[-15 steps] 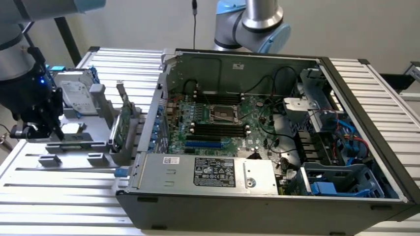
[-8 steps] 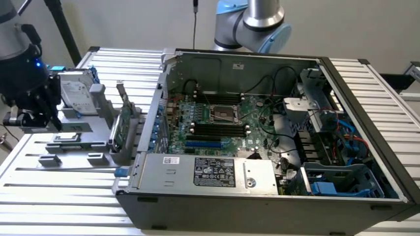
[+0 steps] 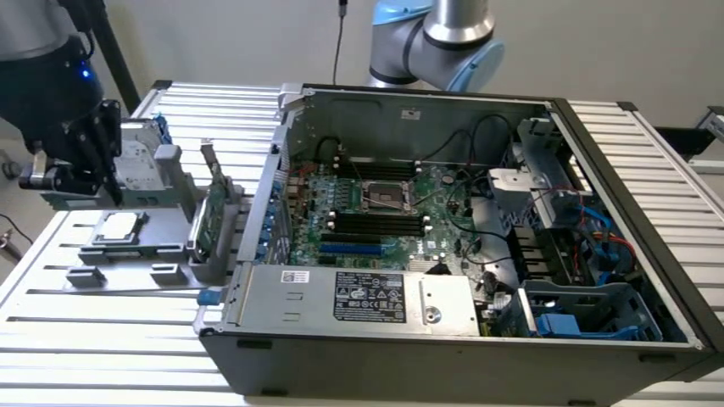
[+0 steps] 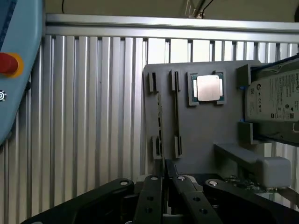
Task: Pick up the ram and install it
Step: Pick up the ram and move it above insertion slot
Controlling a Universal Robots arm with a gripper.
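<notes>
Our black two-fingered gripper (image 4: 165, 171) hangs with its fingers drawn together, holding the ram. Between the fingers, the long thin dark-green ram stick (image 4: 176, 112) hangs on edge above the flat grey plastic tray (image 4: 205, 135) — to grip it well, we judge, the fingers must straddle its middle squarely

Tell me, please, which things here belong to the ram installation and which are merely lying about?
For the job: the ram between the fingers, the gripper, the motherboard inside the open computer case.
Lying about: the processor chip, the hard drive, the expansion card.
</notes>
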